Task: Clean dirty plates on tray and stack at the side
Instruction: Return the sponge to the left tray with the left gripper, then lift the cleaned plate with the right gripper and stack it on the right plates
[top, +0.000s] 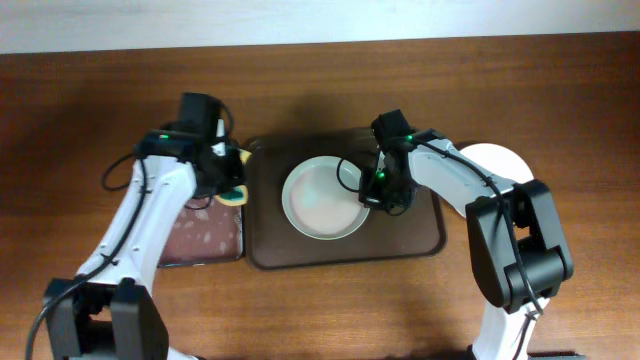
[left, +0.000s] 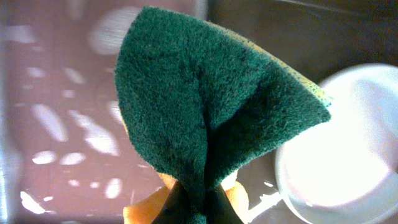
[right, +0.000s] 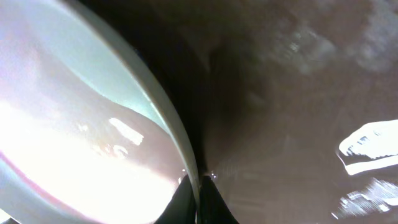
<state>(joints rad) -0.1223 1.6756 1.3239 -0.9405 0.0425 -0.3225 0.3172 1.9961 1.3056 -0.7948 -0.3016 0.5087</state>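
One pale plate (top: 315, 200) with a greenish rim lies on the dark brown tray (top: 400, 245). My right gripper (top: 370, 195) is shut on the plate's right rim. In the right wrist view the rim (right: 168, 106) runs down between the jaws (right: 198, 193), with the tray (right: 298, 93) to the right. My left gripper (top: 232, 185) is shut on a folded green and yellow sponge (top: 236, 194) at the tray's left edge, apart from the plate. The left wrist view shows the sponge (left: 211, 106) pinched in the jaws (left: 208, 205) and the plate (left: 348, 149) at lower right. A pinkish-red film shows on the plate.
A white plate (top: 500, 160) lies on the table right of the tray, partly hidden by the right arm. A smaller black-rimmed sponge tray (top: 200, 240) with a pinkish wet surface (left: 56, 124) lies left of the brown tray.
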